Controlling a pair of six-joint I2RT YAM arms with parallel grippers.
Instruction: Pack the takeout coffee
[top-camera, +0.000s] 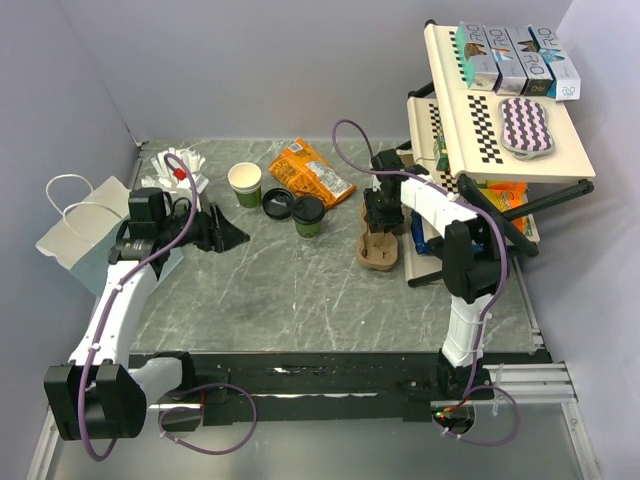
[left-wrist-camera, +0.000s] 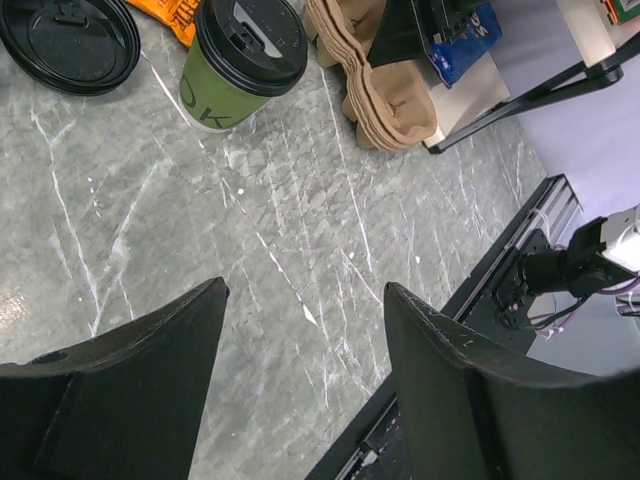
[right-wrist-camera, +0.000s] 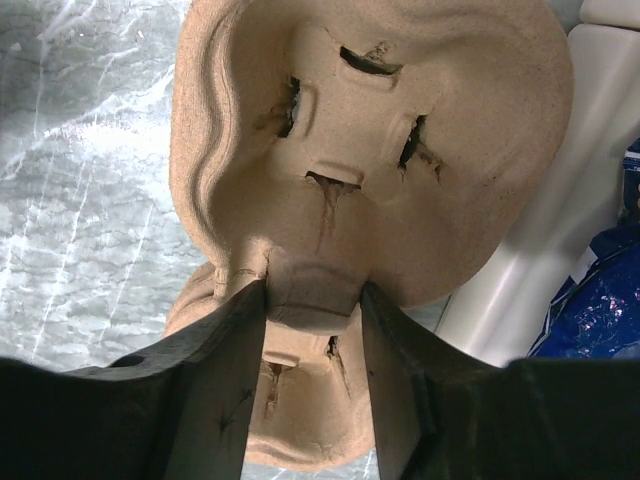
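Right pincer closed on cup carrier, left pincer wide open, empty, takeout coffee between them, touching neither.

The left arm extends from its near-left base toward the far left. The left gripper points right, high over the table, jaws wide apart and holding nothing. The right arm bends leftward at the elbow. The right gripper points down, fingers clamped on the centre ridge of a cup carrier.
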